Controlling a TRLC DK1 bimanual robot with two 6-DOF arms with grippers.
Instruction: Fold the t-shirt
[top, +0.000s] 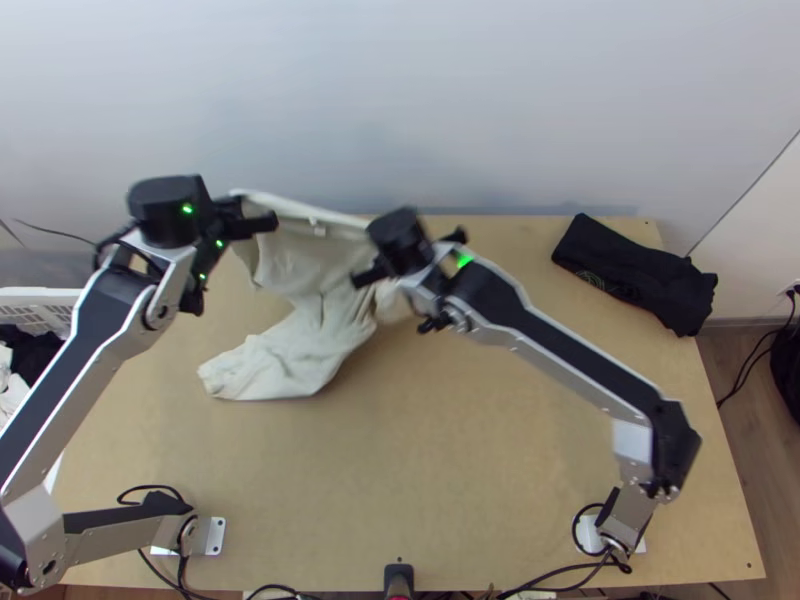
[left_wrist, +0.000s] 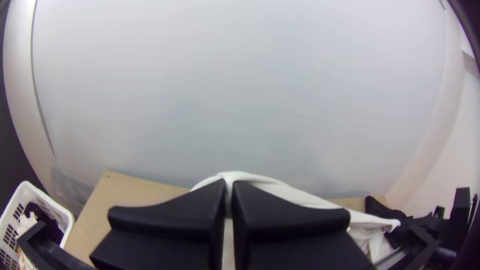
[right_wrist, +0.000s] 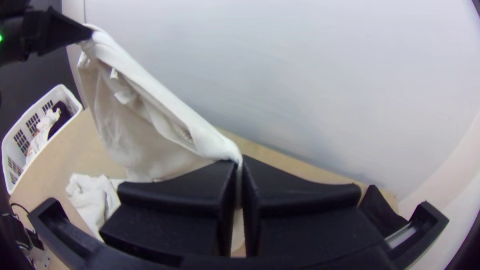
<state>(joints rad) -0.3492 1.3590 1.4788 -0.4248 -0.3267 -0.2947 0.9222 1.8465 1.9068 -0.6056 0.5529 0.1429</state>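
Observation:
Between the arms the cream t-shirt (top: 300, 260) hangs with its upper edge stretched, while its lower part lies bunched on the table. My left gripper (top: 245, 220) is shut on one end of that edge; in the left wrist view the cloth (left_wrist: 265, 185) comes out between the pads of the left gripper (left_wrist: 229, 187). The other end is pinched by my right gripper (top: 375, 270). Seen in the right wrist view, the right gripper (right_wrist: 240, 165) is shut on the shirt (right_wrist: 165, 110), which slopes from there to the left gripper's fingertips.
A folded black garment (top: 630, 275) lies at the table's back right corner. At the left stands a white basket (top: 40, 295) with clothes in it. The wooden table (top: 450, 480) extends in front of the shirt, and a pale wall rises behind.

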